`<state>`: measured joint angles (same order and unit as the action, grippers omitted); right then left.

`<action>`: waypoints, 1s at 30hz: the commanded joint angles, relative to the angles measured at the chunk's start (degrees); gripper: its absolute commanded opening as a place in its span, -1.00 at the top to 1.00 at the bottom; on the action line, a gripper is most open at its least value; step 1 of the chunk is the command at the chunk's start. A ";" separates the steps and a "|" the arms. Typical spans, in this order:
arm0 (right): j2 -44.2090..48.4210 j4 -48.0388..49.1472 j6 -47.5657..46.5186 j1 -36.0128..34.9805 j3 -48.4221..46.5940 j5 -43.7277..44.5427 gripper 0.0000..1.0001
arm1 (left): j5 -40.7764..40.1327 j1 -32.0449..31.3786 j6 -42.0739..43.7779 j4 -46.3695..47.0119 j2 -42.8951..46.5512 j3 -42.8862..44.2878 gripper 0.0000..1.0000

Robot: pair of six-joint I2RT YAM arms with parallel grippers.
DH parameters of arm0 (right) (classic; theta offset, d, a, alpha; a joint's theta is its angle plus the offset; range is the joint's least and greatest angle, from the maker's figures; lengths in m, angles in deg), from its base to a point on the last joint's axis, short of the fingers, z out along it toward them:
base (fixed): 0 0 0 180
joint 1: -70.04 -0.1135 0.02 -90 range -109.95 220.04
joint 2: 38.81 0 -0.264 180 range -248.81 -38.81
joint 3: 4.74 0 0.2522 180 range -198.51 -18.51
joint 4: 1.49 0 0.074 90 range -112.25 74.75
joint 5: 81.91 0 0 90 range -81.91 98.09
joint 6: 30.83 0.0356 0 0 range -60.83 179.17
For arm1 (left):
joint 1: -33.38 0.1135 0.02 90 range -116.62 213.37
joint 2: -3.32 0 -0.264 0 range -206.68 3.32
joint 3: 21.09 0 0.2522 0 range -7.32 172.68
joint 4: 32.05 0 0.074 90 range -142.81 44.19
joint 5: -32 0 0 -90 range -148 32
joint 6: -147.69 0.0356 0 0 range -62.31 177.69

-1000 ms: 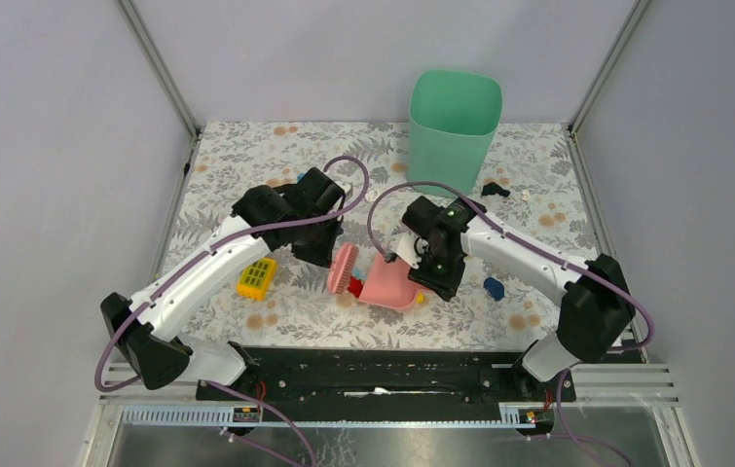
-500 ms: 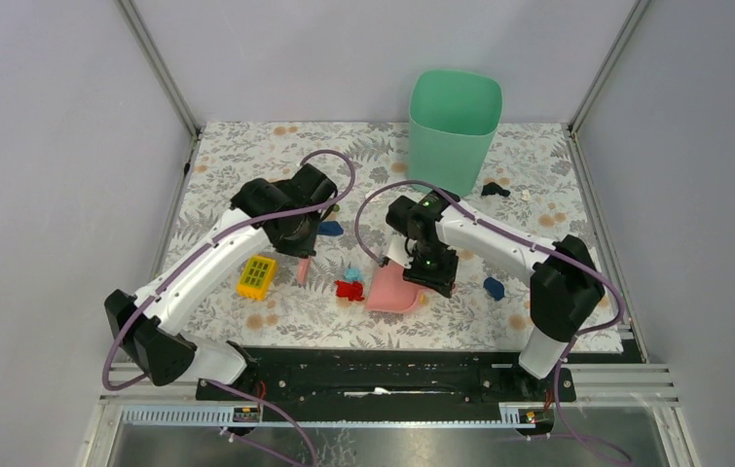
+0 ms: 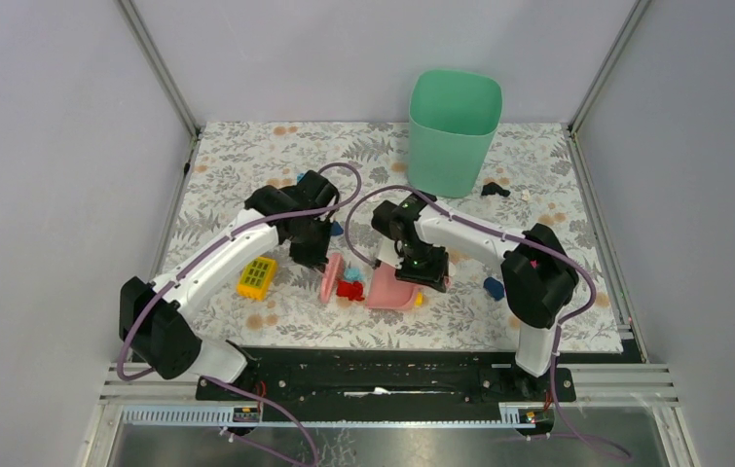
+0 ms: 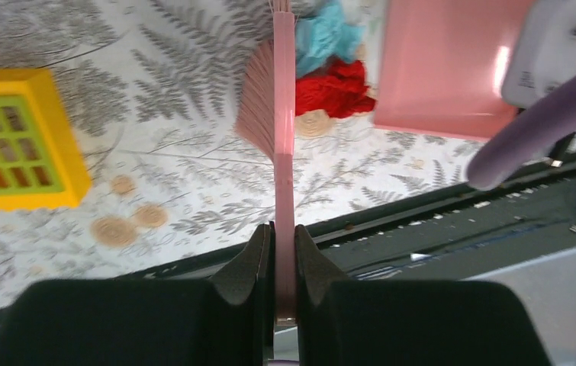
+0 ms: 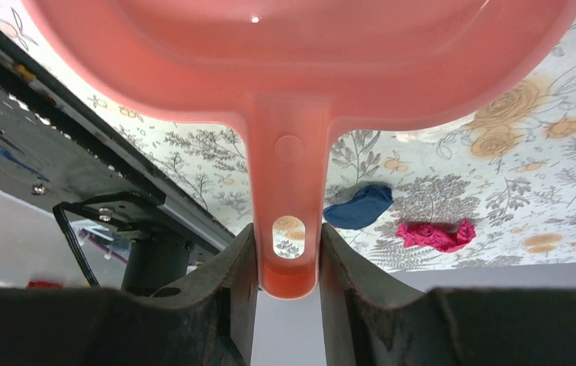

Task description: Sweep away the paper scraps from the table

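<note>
Pink brush [image 4: 284, 114] clamped in left gripper [image 4: 283, 236], just beside red paper scrap and dustpan [image 5: 300, 76]. Right gripper [image 5: 288, 252] pinches the dustpan handle. Several paper scraps [image 3: 526, 196] visible on table [image 3: 246, 156].

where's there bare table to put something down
The far left corner of the table, left of the green bin, is bare. So is the strip along the right edge, right of the blue piece. Crowded: the middle, where the brush, dustpan and red piece sit together.
</note>
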<state>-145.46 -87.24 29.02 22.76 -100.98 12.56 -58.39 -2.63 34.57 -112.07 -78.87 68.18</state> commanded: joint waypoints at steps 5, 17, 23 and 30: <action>0.60 2.38 -1.30 -1.03 -1.28 -1.36 1.00 | 19.53 0.42 -3.26 18.08 4.12 -9.31 1.00; 6.37 11.73 -2.02 -1.05 8.87 -1.67 1.00 | 10.91 0.44 -6.92 18.06 11.72 -6.79 1.00; 6.90 15.73 -1.24 -1.02 8.12 -3.52 0.91 | -1.58 0.44 -6.30 9.68 13.86 -2.33 1.00; 0.12 17.00 -0.55 -1.03 1.07 -6.88 0.74 | -6.76 0.42 -7.55 7.37 18.96 -2.95 0.97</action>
<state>-141.68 -72.40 27.99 22.34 -94.84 8.47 -59.85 -2.22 27.80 -103.35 -63.72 63.44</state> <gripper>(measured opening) 0.373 0.130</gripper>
